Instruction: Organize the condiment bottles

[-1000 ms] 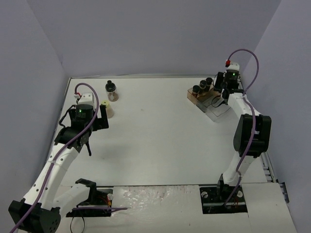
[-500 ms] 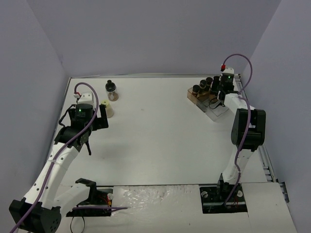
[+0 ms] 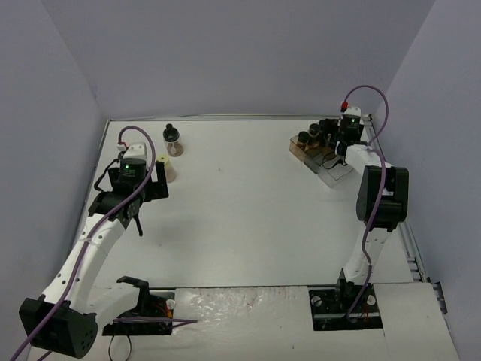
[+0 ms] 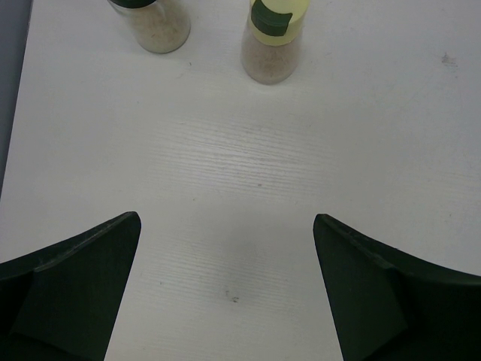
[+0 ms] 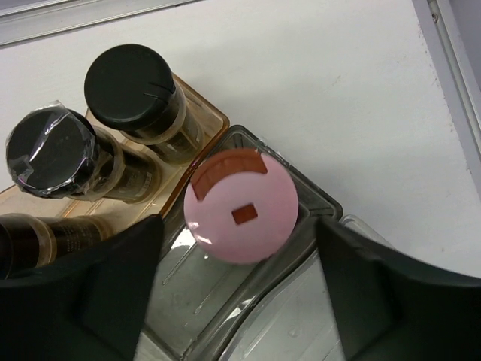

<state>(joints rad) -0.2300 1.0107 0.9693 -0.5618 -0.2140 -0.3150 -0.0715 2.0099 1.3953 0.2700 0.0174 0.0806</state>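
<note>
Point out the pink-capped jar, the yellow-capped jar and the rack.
Pink-capped jar (image 5: 240, 204): right wrist view, centre of its cap top.
Yellow-capped jar (image 4: 270, 60): left wrist view, glass body below the cap.
Rack (image 5: 225, 295): right wrist view, bare floor of its clear step.

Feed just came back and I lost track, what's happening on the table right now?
The right tool hangs open over the stepped rack, fingers clear of the pink-capped jar standing in its grey step beside black-capped jars in the brown step. The left tool is open and empty above the table, facing a yellow-capped jar and a dark-capped jar, both unracked.
</note>
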